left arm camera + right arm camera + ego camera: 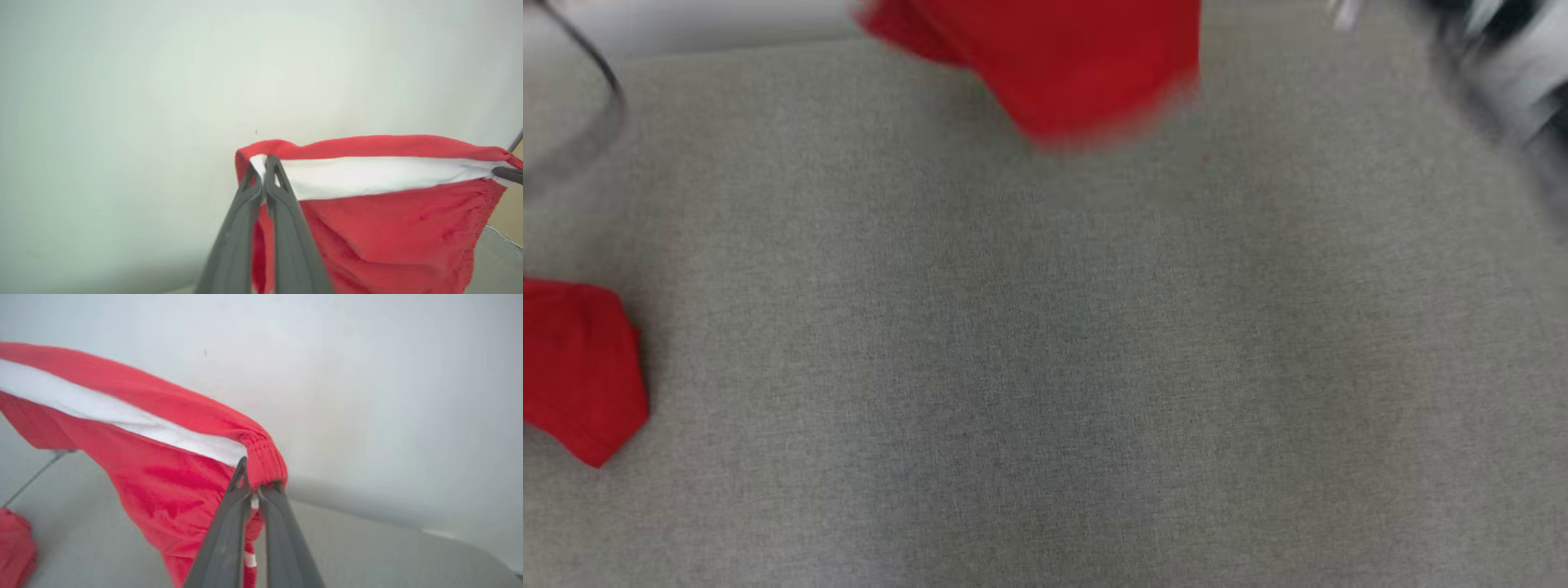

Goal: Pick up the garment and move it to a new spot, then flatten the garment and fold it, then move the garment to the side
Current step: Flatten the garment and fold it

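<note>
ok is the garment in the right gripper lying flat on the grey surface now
No, the red garment hangs in the air over the grey surface, pinched at its edge by the right gripper.

Bright, soft, even light. Head view motion-blurred: red fabric garment point(1086, 73) smeared along lower hem, pale grey-and-black arm point(1503, 73) streaked at upper right. Faint broad shadow across middle of grey woven cloth surface point(1013, 392). Wrist views soft-focused, edges bowed by wide-angle lens.

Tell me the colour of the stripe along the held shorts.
White stripe on the red shorts; clearest in the left wrist view.
</note>
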Controlling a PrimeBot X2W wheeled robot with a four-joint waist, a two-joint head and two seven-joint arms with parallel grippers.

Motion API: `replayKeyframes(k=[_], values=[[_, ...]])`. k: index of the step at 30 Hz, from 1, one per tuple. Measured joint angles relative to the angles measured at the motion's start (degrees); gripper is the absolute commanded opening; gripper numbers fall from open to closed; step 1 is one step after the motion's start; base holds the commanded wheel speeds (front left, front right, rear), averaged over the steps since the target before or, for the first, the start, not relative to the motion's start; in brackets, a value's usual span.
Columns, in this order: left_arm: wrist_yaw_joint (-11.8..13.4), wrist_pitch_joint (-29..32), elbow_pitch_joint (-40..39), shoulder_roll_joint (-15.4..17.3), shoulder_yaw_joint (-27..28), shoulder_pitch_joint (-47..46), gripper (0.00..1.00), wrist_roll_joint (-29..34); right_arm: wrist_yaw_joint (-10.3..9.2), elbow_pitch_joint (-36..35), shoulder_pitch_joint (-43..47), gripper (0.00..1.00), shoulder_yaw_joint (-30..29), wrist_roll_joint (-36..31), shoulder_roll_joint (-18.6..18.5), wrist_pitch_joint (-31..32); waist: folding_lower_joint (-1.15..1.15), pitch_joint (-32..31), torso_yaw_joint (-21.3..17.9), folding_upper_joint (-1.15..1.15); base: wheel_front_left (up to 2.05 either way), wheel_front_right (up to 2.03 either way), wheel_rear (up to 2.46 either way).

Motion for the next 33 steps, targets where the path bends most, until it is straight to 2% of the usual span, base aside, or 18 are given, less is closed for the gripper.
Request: replayKeyframes(k=[2, 5, 8, 9, 10, 14, 19, 22, 27, 31, 33], values=[[0.5, -3.9, -0.7, 0.2, 2.6, -4.1, 0.0, 0.7, -0.02, -0.5, -5.3, 0.0, -4.9, -0.4, 0.6, -6.7, -0.01, 1.6, 0.2, -0.01, 0.0, 0.0, 0.0], [1.3, -8.9, -4.5, 1.4, 3.4, -2.4, 0.0, 2.6, 0.4, -2.3, -4.8, 0.0, -5.6, -0.4, 1.1, -12.6, -0.02, 4.1, 0.6, -0.02, 0.0, 0.0, 0.0], [1.2, -11.5, -4.8, 0.6, 1.5, 7.1, 0.0, 1.6, 3.37, -1.7, 4.8, 0.0, -4.3, 0.7, 1.6, -16.9, 0.01, 6.1, 1.3, 0.0, 0.0, 0.0, 0.0], [0.7, -11.8, -4.6, -0.2, 0.3, 11.6, 0.0, 1.2, 4.99, -1.4, 9.4, 0.0, -2.6, 0.7, 1.1, -17.1, 0.03, 6.4, 1.6, 0.01, 0.0, 0.0, 0.0], [0.7, -11.8, -4.6, -0.2, 0.3, 11.6, 0.0, 1.2, 4.99, -1.4, 9.4, 0.0, -2.6, 0.7, 1.1, -17.1, 0.03, 6.4, 1.6, 0.01, 0.0, 0.0, 0.0], [0.1, -12.6, -3.4, -1.6, -4.5, 24.4, 0.0, 0.5, 7.82, 0.2, 23.9, 0.0, 0.5, 1.5, 0.0, -19.9, 0.0, 6.3, 2.7, 0.01, 0.0, 0.0, 0.0], [-0.3, -13.2, -0.8, -1.5, -7.8, 31.2, 0.0, -0.1, 10.45, 1.2, 30.3, 0.0, 2.8, 1.5, -0.6, -22.6, -0.02, 3.9, 3.1, 0.0, 0.0, 0.0, 0.0], [-0.3, -14.1, 0.5, -2.2, -9.1, 35.1, 0.0, -0.1, 11.35, 1.6, 37.3, 0.0, 4.7, 1.5, -1.0, -24.5, -0.02, 1.3, 2.8, 0.0, 0.0, 0.0, 0.0], [-0.3, -15.2, 0.4, -3.1, -10.4, 40.1, 0.0, 0.0, 12.68, 0.4, 41.7, 0.0, 7.1, 0.8, -2.4, -26.5, -0.03, -2.4, 2.6, -0.01, 0.0, 0.0, 0.0], [-0.1, -15.7, 0.0, -4.0, -11.2, 44.2, 0.0, -0.1, 12.7, 0.3, 46.3, 0.0, 7.1, 1.2, -3.9, -28.6, -0.03, -5.6, 2.6, -0.01, 0.0, 0.0, 0.0], [0.8, -15.8, -0.3, -4.4, -11.3, 45.8, 0.0, -0.1, 12.71, 0.2, 48.5, 0.0, 7.0, 1.6, -4.5, -29.5, -0.03, -7.2, 2.6, -0.01, 0.0, 0.0, 0.0]])
